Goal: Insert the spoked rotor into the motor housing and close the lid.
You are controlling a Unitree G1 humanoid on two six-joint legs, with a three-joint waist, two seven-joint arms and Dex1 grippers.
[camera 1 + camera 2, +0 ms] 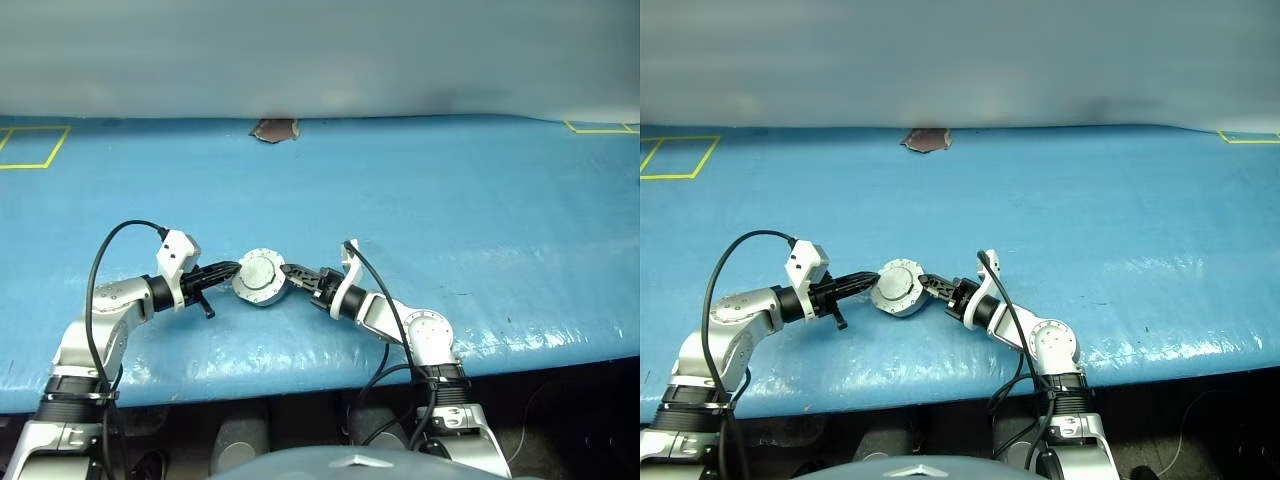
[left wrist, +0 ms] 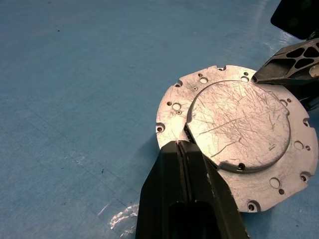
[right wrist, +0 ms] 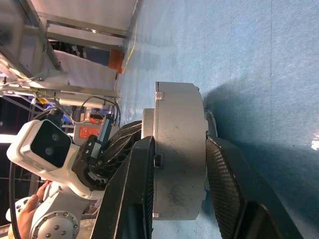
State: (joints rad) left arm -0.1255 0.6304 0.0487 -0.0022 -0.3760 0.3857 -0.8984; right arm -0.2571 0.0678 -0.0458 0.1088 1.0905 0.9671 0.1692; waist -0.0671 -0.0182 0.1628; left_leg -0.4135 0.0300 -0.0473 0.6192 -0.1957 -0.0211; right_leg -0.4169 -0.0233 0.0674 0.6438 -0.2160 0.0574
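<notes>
Round silver-grey metal motor housing (image 1: 261,277) sits near the front edge of the blue plastic-covered surface (image 1: 450,210), between the two hands. Its round flat grey lid (image 2: 238,124), scratched on the outer face, lies shut on top; a flange with small screw holes rings it. Rotor not visible.

Left hand (image 1: 226,270): black fingers pressed together, tips touching the housing's flange at the lid's edge on the robot's left side. In the left wrist view the shut fingertips (image 2: 180,149) meet the rim just where the raised lid disc begins.

Right hand (image 1: 293,274): reaches in from the robot's right, pointing roughly level and leftward. In the right wrist view its two black fingers (image 3: 137,184) bracket the housing's thick side, one finger against the top face, the other against the underside, pinching the housing with lid between them.

Further out: yellow tape corner marks (image 1: 35,147) at the far left of the surface and another at the far right. A small brown torn patch (image 1: 274,130) at the far edge, centre. A person's hand (image 3: 27,215) shows in the corner of the right wrist view.
</notes>
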